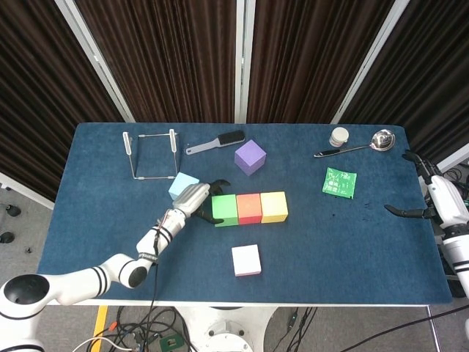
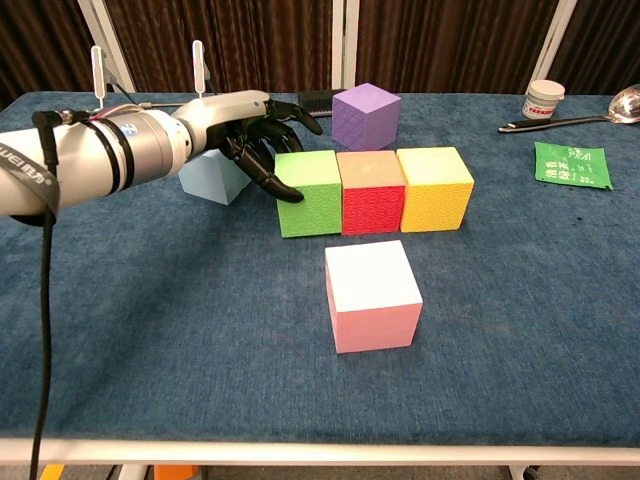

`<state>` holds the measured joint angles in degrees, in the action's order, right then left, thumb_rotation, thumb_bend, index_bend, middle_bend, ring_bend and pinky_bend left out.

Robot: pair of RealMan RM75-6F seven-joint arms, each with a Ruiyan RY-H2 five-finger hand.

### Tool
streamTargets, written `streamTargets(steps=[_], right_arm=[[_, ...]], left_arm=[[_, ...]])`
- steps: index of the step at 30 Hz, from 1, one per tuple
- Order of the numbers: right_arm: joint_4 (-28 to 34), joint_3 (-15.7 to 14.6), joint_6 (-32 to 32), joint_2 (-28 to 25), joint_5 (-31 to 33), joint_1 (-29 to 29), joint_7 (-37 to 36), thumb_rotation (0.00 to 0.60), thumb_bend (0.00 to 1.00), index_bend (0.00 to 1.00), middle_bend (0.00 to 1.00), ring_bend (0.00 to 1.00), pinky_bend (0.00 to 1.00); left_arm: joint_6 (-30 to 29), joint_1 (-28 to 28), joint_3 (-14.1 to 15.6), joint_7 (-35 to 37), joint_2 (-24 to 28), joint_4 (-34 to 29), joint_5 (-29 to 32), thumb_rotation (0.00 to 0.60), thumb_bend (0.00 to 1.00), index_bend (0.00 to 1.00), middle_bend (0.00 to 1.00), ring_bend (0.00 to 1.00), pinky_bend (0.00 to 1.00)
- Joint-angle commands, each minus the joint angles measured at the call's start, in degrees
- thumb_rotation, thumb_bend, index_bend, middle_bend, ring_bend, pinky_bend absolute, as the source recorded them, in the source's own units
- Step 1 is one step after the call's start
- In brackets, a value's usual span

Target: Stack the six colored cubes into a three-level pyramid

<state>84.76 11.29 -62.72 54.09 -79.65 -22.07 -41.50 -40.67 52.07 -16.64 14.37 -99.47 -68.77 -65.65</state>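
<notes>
Left hand [image 2: 250, 135] sits at the green cube's [image 2: 307, 192] nine o'clock side, dark fingers curled, thumb tip on its front face, other fingers at its back; holds nothing, a push not a grip. Right hand [image 1: 432, 192] well apart at the table's [image 1: 352, 249] three o'clock edge, fingers spread, idle.

Nearest me: pink cube [image 2: 371, 294], alone, just at six o'clock of the row.

Next: green, red cube [image 2: 371, 190], yellow cube [image 2: 434, 187], side by side, apparently touching. Base level looks formed.

Light blue cube [image 2: 212, 177] just behind the left hand. Purple cube [image 2: 366, 114] farther, at twelve o'clock.

Risks, as I judge them: more push skews the row or slides yellow away; withdrawing fingers could drag green or knock light blue; a crooked base makes upper cubes sit badly.
</notes>
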Motion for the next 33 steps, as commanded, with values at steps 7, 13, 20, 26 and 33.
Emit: streamTargets(steps=[7, 13, 20, 26, 33], right_arm=[[-0.5, -0.2, 0.4, 0.2, 0.1, -0.1, -0.3, 0.6, 0.0, 0.0, 0.11, 0.0, 0.0], [-0.8, -0.3, 0.6, 0.2, 0.1, -0.1, -0.9, 0.6, 0.0, 0.0, 0.11, 0.0, 0.0], [-0.9, -0.4, 0.6, 0.2, 0.0, -0.1, -1.2, 0.6, 0.0, 0.0, 0.11, 0.0, 0.0], [-1.5, -0.5, 1.1, 0.6, 0.1, -0.3, -1.5, 0.6, 0.0, 0.0, 0.11, 0.0, 0.0], [-1.9, -0.6, 1.2, 0.8, 0.2, -0.3, -1.7, 0.6, 0.0, 0.0, 0.11, 0.0, 0.0]], left_arm=[[0.4, 0.2, 0.0, 0.6, -0.5, 0.8, 0.1, 0.6, 0.17, 0.19, 0.5, 0.29, 0.32], [0.0, 0.1, 0.2, 0.4, -1.1, 0.9, 0.1, 0.6, 0.17, 0.19, 0.5, 0.29, 0.32], [-0.2, 0.3, 0.2, -0.3, -1.7, 1.5, 0.5, 0.6, 0.17, 0.19, 0.5, 0.29, 0.32], [-0.8, -0.1, 0.4, -0.3, -1.7, 1.2, 0.4, 0.6, 0.17, 0.17, 0.43, 0.27, 0.29], [-1.4, -0.4, 0.3, 0.8, -1.7, 1.0, -0.6, 0.6, 0.15, 0.14, 0.21, 0.2, 0.26]])
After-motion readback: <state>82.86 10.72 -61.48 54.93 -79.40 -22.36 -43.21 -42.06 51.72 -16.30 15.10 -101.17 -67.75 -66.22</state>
